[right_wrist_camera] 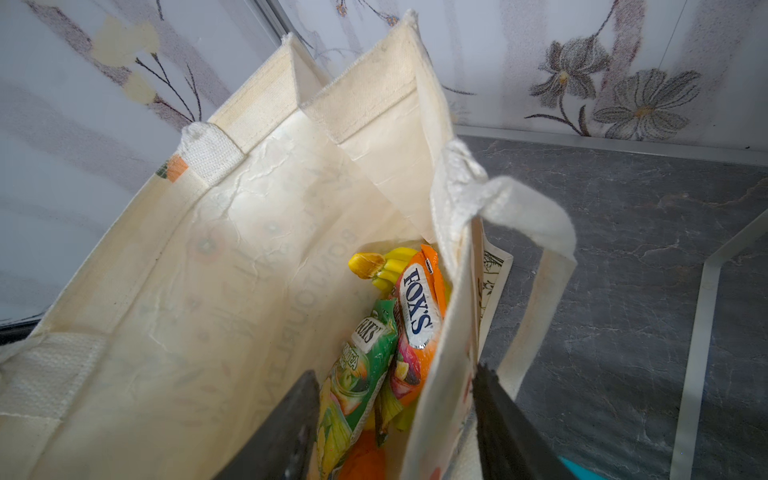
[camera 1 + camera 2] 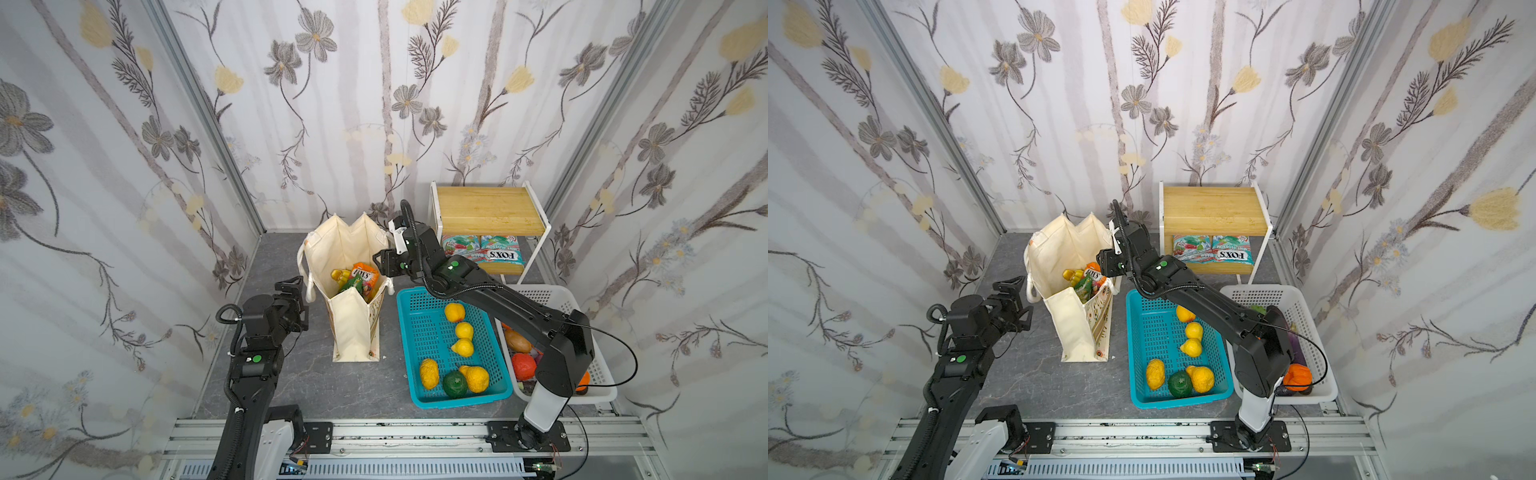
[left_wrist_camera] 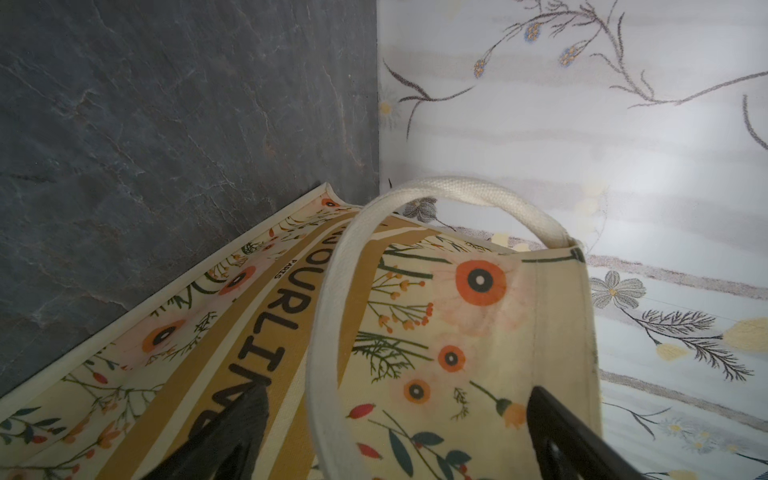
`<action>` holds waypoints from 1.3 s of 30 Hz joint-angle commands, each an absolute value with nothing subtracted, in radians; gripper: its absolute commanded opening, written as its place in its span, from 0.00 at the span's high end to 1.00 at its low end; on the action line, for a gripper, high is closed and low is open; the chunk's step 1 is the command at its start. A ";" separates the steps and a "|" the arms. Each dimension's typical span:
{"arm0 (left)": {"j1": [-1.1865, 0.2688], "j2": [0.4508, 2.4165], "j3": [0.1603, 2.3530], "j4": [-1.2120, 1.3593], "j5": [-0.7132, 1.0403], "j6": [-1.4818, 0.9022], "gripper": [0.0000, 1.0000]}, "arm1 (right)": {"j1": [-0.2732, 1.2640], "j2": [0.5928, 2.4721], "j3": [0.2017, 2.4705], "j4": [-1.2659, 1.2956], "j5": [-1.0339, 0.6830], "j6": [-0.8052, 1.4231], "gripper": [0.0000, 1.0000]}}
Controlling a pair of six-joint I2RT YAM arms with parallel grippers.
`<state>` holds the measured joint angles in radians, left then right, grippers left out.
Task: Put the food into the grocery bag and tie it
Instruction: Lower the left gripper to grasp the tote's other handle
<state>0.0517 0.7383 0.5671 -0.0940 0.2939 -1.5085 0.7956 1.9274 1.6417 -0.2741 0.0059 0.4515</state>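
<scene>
The grocery bag [image 2: 345, 257] [image 2: 1067, 249] stands upright and open on the grey table in both top views. Inside lie food items: a yellow banana bunch [image 1: 386, 262], an orange-red candy packet [image 1: 417, 316], a green candy packet [image 1: 357, 374] and something round and orange [image 1: 361, 461] beneath them. My right gripper [image 2: 380, 266] [image 1: 397, 374] is open astride the bag's right wall, one finger inside and one outside. My left gripper [image 2: 301, 303] [image 3: 397, 395] is open beside the bag's printed left face [image 3: 457, 324], with the white handle [image 3: 328, 332] looping between its fingers.
A blue basket [image 2: 411, 332] right of the bag holds several yellow fruits and a green one. Behind my right arm is a white basket [image 2: 557, 295] of vegetables. A wooden shelf [image 2: 490, 208] at the back right has two teal-white packets [image 2: 482, 249] under it. Walls close in on three sides.
</scene>
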 commanded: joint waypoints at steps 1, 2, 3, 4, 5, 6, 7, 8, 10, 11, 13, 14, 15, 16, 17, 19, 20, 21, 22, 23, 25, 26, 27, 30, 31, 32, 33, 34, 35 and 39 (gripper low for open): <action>0.035 0.756 0.532 0.070 0.322 -1.594 0.00 | 0.793 1.908 1.637 -0.241 0.008 0.440 0.41; 0.030 0.770 0.513 0.105 0.329 -1.616 0.00 | 0.793 1.906 1.635 -0.241 0.010 0.439 0.41; 0.025 0.784 0.495 0.137 0.337 -1.633 0.01 | 0.793 1.904 1.633 -0.241 0.013 0.439 0.41; 0.021 0.802 0.474 0.198 0.346 -1.644 0.02 | 0.792 1.903 1.631 -0.240 0.014 0.438 0.41; 0.020 0.821 0.450 0.259 0.360 -1.671 0.05 | 0.792 1.902 1.629 -0.240 0.014 0.438 0.41; 0.017 0.836 0.437 0.295 0.367 -1.686 0.08 | 0.792 1.901 1.627 -0.241 0.015 0.437 0.41; 0.013 0.849 0.435 0.315 0.363 -1.683 0.10 | 0.792 1.899 1.625 -0.241 0.017 0.437 0.41; 0.009 0.858 0.438 0.319 0.353 -1.673 0.12 | 0.790 1.897 1.623 -0.241 0.018 0.437 0.41; 0.009 0.873 0.439 0.341 0.342 -1.671 0.19 | 0.790 1.897 1.619 -0.241 0.018 0.437 0.42; 0.009 0.885 0.438 0.354 0.336 -1.669 0.23 | 0.789 1.899 1.618 -0.241 0.019 0.436 0.42; 0.007 0.912 0.426 0.391 0.339 -1.680 0.33 | 0.788 1.900 1.617 -0.240 0.020 0.436 0.43; 0.008 0.926 0.413 0.418 0.347 -1.691 0.38 | 0.788 1.901 1.617 -0.241 0.020 0.436 0.43; 0.008 0.937 0.407 0.440 0.353 -1.697 0.41 | 0.787 1.901 1.615 -0.242 0.020 0.436 0.43; 0.007 0.945 0.405 0.450 0.356 -1.696 0.46 | 0.787 1.899 1.614 -0.242 0.021 0.436 0.43; 0.008 0.948 0.408 0.452 0.354 -1.690 0.53 | 0.786 1.898 1.611 -0.241 0.023 0.435 0.44; 0.010 0.948 0.410 0.453 0.344 -1.682 0.67 | 0.784 1.893 1.605 -0.242 0.028 0.434 0.44; 0.014 0.949 0.411 0.454 0.344 -1.681 0.76 | 0.782 1.890 1.600 -0.241 0.031 0.434 0.44; 0.020 0.951 0.411 0.456 0.347 -1.680 0.83 | 0.780 1.887 1.595 -0.241 0.032 0.433 0.44; 0.030 0.951 0.413 0.457 0.353 -1.674 0.89 | 0.778 1.880 1.588 -0.240 0.038 0.433 0.44; 0.043 0.950 0.417 0.458 0.358 -1.666 0.97 | 0.776 1.869 1.577 -0.234 0.040 0.434 0.44; 0.063 0.940 0.417 0.458 0.367 -1.661 1.00 | 0.769 1.847 1.554 -0.219 0.036 0.436 0.44; 0.073 0.935 0.415 0.457 0.373 -1.659 1.00 | 0.765 1.838 1.545 -0.212 0.031 0.436 0.44; 0.078 0.932 0.414 0.457 0.378 -1.658 1.00 | 0.762 1.830 1.540 -0.210 0.028 0.437 0.44; 0.087 0.916 0.397 0.456 0.380 -1.659 1.00 | 0.755 1.814 1.528 -0.205 0.029 0.439 0.44; 0.092 0.905 0.394 0.454 0.376 -1.653 1.00 | 0.753 1.809 1.524 -0.204 0.029 0.439 0.44; 0.097 0.893 0.394 0.446 0.369 -1.640 1.00 | 0.752 1.803 1.521 -0.204 0.031 0.439 0.44; 0.105 0.883 0.398 0.432 0.362 -1.626 1.00 | 0.751 1.794 1.515 -0.201 0.032 0.441 0.44; 0.115 0.873 0.411 0.400 0.352 -1.594 1.00 | 0.750 1.781 1.504 -0.194 0.033 0.444 0.44; 0.127 0.859 0.438 0.340 0.335 -1.543 1.00 | 0.748 1.768 1.490 -0.185 0.032 0.450 0.43; 0.151 0.812 0.539 0.165 0.256 -1.359 1.00 | 0.736 1.696 1.415 -0.131 0.021 0.495 0.33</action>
<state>0.1425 0.8356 0.4995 0.2497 0.3122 -1.5074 0.7433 1.7340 1.4483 -0.2188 0.0132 0.4557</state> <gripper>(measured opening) 0.053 0.644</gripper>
